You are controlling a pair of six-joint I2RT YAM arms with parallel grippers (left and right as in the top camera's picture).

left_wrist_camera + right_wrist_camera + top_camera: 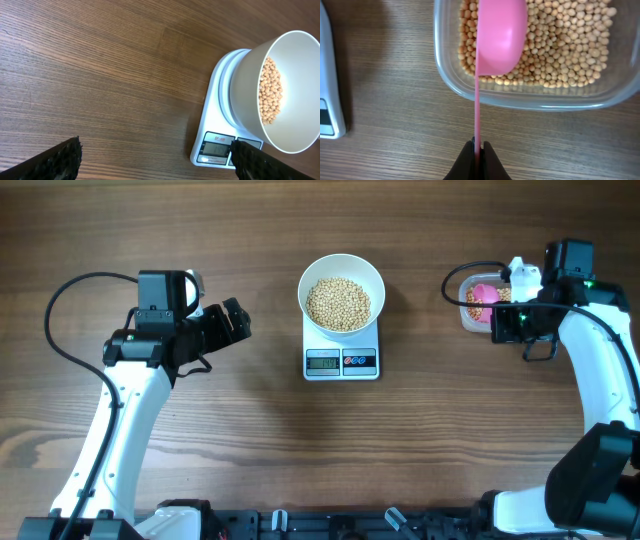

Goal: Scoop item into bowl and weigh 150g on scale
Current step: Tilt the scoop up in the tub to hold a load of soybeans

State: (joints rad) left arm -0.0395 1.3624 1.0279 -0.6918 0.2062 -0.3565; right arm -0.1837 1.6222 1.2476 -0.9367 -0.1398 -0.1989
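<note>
Two arms reach over a dark brown wood-grain table (250, 440), which fills every view from edge to edge, its grain running side to side under even light. Seen from overhead, the white square scale (341, 360) sits at the table's centre, with its grey display (322, 361) and dark buttons (359, 361) on the 6 o'clock edge; the digits are too small to read. The round, deep white bowl (341, 292) stands on the scale's platform, covering its 12 o'clock half. It holds a shallow heap of small, round, pale tan beans (338, 303) that covers the bottom and sits well below the rim. At 9 o'clock from the bowl, well apart from it, the left gripper (235, 320) hangs with its jaws spread wide, grasping nothing. At 3 o'clock, a clear plastic tub (530, 100) holds more of the same beans. The right gripper (479, 150) is clenched on the thin handle of a pink scoop (501, 30), whose head lies over the beans in the tub.
</note>
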